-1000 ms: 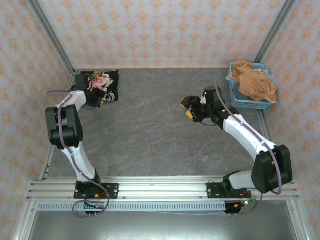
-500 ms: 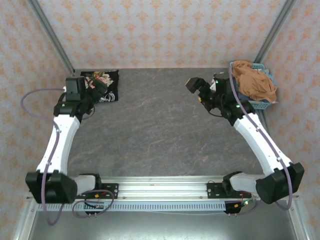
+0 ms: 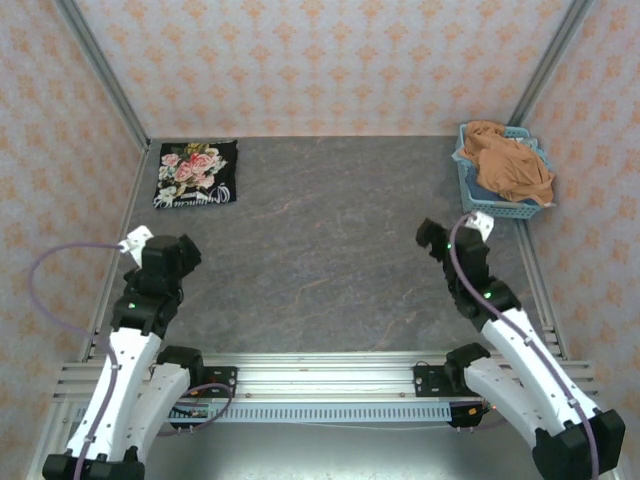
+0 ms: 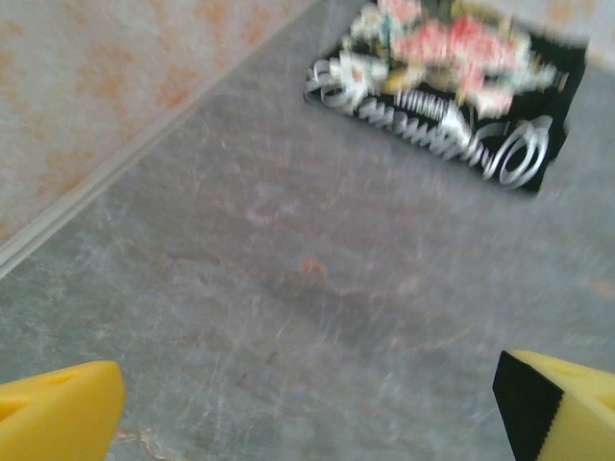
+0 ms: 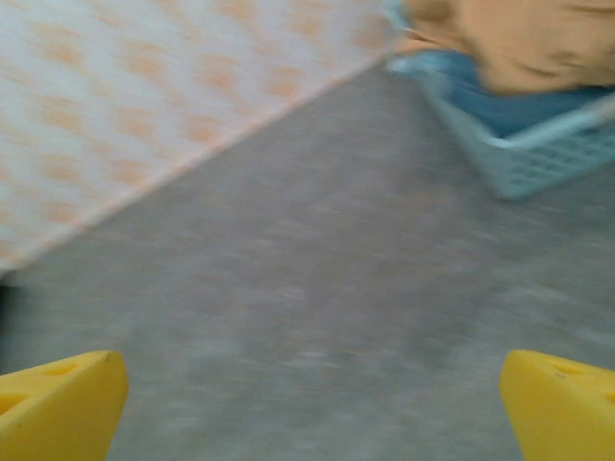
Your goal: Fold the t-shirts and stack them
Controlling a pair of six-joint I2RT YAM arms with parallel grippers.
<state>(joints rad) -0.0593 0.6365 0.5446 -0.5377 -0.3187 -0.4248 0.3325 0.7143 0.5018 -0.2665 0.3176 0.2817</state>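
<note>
folded black t-shirt [image 3: 197, 173], far-left corner

Top view: bright, even, diffuse light; faint, soft shadows. Both wrist views blurred: black t-shirt [image 4: 452, 96] print smeared, basket [image 5: 538, 158] soft-edged.

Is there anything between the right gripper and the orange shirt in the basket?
Nothing lies on the table between the open right gripper and the orange shirt. The shirt is heaped in the blue basket, whose near wall blocks a low approach; from above the way looks clear.
</note>
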